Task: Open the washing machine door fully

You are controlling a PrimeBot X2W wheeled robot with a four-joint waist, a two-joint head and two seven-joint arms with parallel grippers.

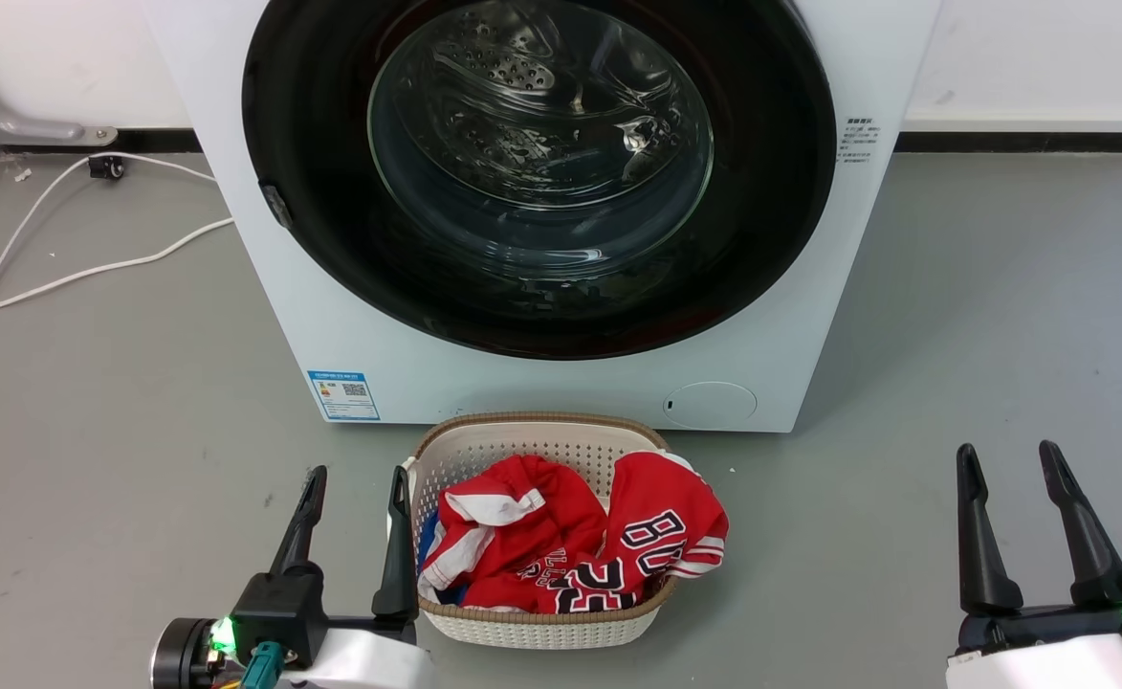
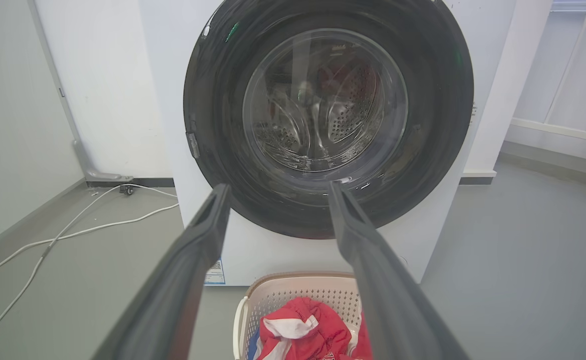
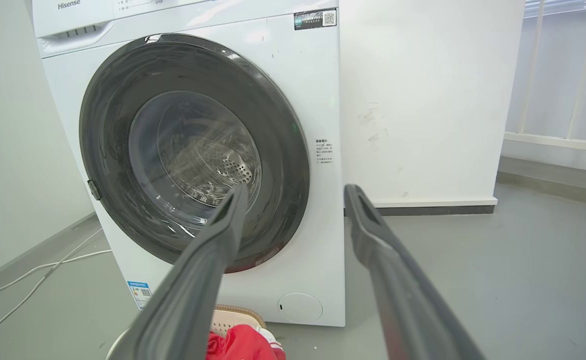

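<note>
Either side of the laundry basket (image 1: 541, 627), my left gripper (image 1: 358, 474) just beside it and my right gripper (image 1: 1006, 450) well apart hold fingers spread, empty; behind the basket, the washing machine door (image 1: 331, 191) sits closed.

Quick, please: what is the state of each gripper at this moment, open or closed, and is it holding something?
Left gripper: open, holding nothing.
Right gripper: open, holding nothing.
</note>
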